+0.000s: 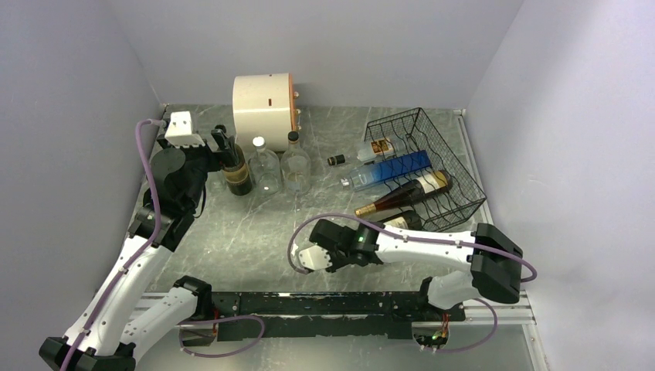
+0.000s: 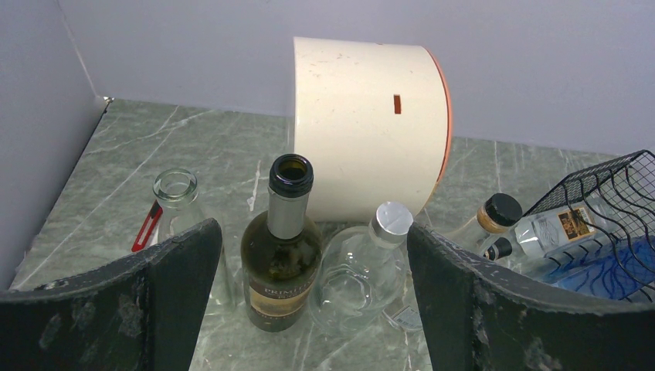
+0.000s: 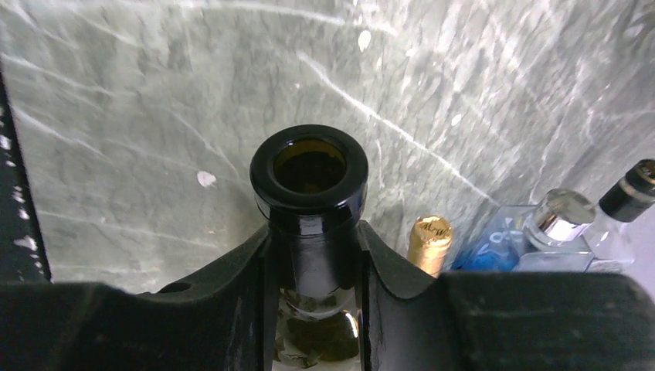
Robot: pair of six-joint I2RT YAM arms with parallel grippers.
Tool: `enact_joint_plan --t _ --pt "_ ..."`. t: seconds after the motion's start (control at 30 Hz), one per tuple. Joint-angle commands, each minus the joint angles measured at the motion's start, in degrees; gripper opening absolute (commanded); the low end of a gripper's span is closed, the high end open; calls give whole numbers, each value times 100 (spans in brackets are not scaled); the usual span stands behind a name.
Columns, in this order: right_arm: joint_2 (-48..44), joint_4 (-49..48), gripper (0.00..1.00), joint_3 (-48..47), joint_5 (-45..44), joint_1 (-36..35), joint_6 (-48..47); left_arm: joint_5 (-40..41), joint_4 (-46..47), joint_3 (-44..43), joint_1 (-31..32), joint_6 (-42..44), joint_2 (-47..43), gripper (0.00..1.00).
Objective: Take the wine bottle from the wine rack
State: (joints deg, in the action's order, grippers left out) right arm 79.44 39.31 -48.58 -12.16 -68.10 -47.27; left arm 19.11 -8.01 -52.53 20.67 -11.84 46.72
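My right gripper (image 3: 313,259) is shut on the neck of a dark wine bottle (image 3: 309,166) with an open mouth. In the top view the gripper (image 1: 328,241) sits left of the black wire wine rack (image 1: 440,154). The bottle's label end (image 1: 402,222) shows at the rack's near corner, and the rest is hidden under the arm. A gold-foiled wine bottle (image 1: 405,193) and a blue bottle (image 1: 390,170) lie in the rack with their necks sticking out to the left. My left gripper (image 2: 310,232) is open, with an upright dark bottle (image 2: 282,255) in front of it.
A cream drum (image 1: 263,100) stands at the back. Two clear bottles (image 1: 282,166) stand beside the upright dark bottle (image 1: 239,174). A small clear bottle (image 1: 378,147) lies in the rack's far end. A small dark cap (image 1: 336,160) is on that bottle's neck. Walls close in on both sides.
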Motion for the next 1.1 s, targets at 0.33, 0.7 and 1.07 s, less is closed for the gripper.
enact_joint_plan --t 0.33,0.7,1.07 --pt "-150 -820 0 -507 115 -867 1126 -58 102 -64 -36 -91 109 93" --pt "-661 -2162 0 -572 489 -936 1919 291 137 -4 -38 27 282 93" --pt "-426 -5240 0 -551 1607 -372 2189 689 194 55 -50 201 174 93"
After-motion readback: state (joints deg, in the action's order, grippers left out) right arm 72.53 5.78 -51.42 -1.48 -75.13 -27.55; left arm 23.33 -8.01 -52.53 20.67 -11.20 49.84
